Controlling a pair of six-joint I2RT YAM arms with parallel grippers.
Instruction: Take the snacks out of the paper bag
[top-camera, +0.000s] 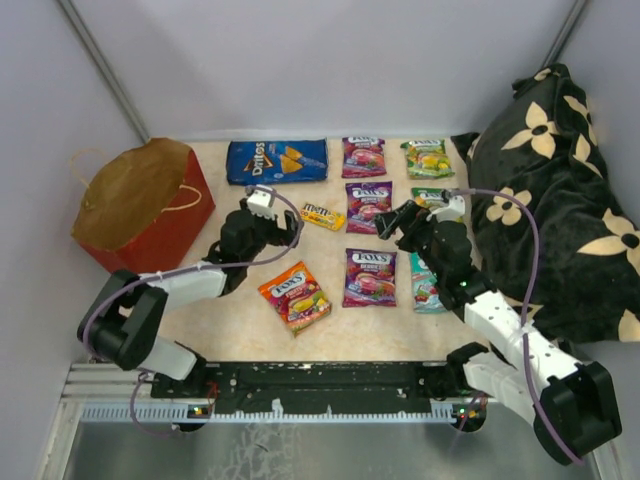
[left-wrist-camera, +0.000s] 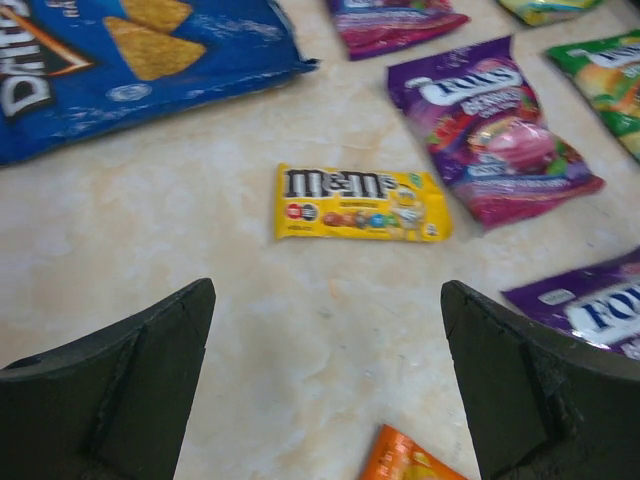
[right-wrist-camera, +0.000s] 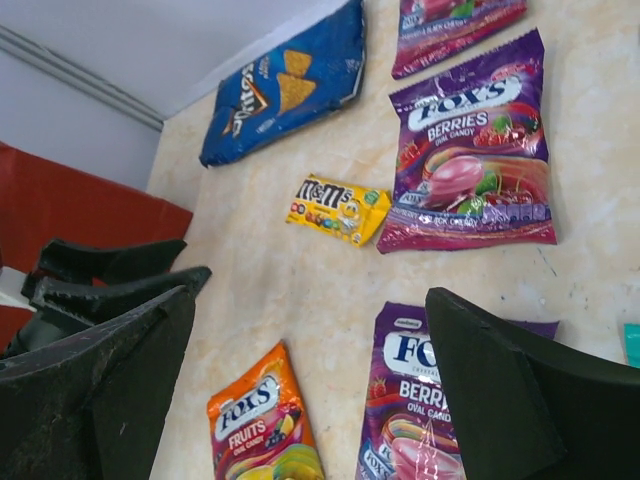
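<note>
We read: "Doritos", blue chip bag (top-camera: 277, 160); "m&m's", yellow packet (left-wrist-camera: 360, 203); "FOX'S BERRIES", purple packet (right-wrist-camera: 470, 150); "FOX'S FRUITS", orange packet (right-wrist-camera: 262, 425).

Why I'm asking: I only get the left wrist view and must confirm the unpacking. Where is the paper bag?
Observer: The red paper bag stands at the table's far left, by the wall, left of the Doritos bag.
Operator: Does anything show inside it?
Observer: From above its mouth is open and only brown lining shows. I can't see all the way to the bottom.
</note>
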